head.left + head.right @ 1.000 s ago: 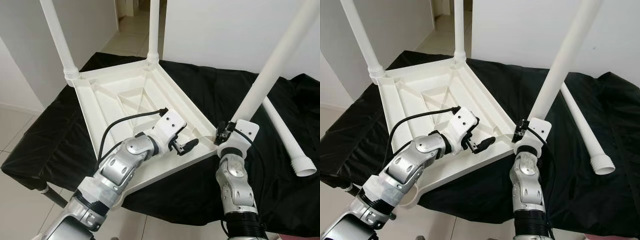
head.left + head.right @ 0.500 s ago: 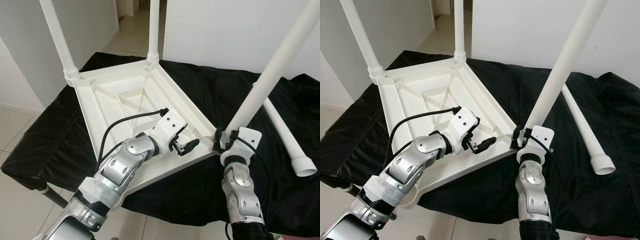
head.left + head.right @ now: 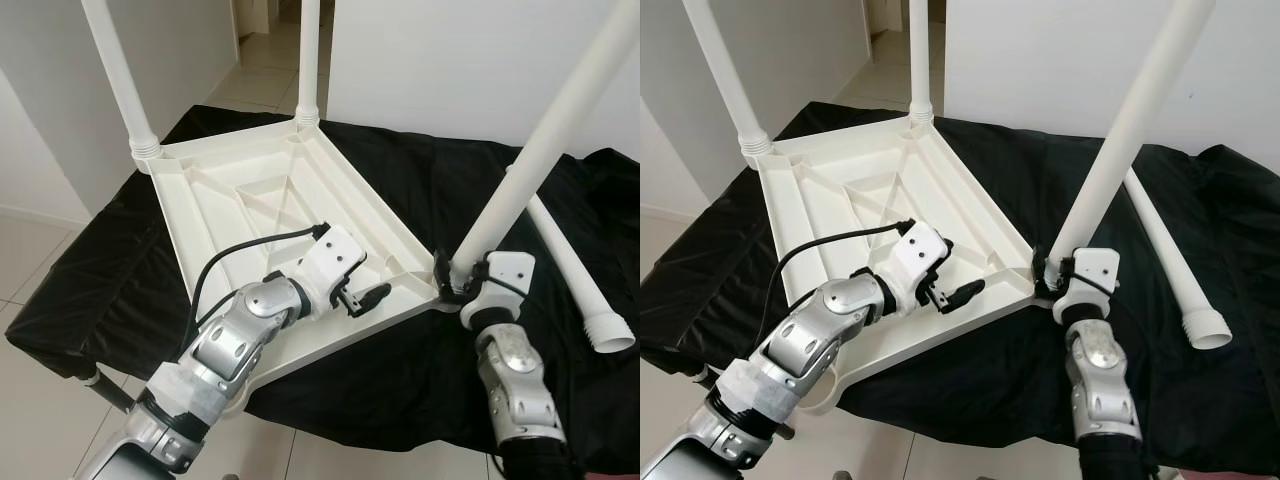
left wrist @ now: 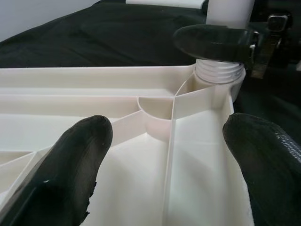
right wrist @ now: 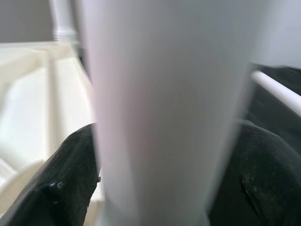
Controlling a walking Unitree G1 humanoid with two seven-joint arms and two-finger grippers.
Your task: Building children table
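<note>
1. The upturned white plastic tabletop [image 3: 262, 196] lies on a black cloth [image 3: 420, 180].
2. The right gripper [image 3: 452, 283], at 4 o'clock, clamps a white tubular leg [image 3: 540, 160] in its corner socket.
3. The left gripper [image 3: 362, 296] rests spread, empty, on the tabletop.

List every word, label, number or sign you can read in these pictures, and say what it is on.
None: no readable text in any view.
The upturned white table top, its legs, the loose leg on the black cloth and both arms show no lettering, label or number.
The right hand grips the leg at the near corner; the left hand hovers open over the top.
</note>
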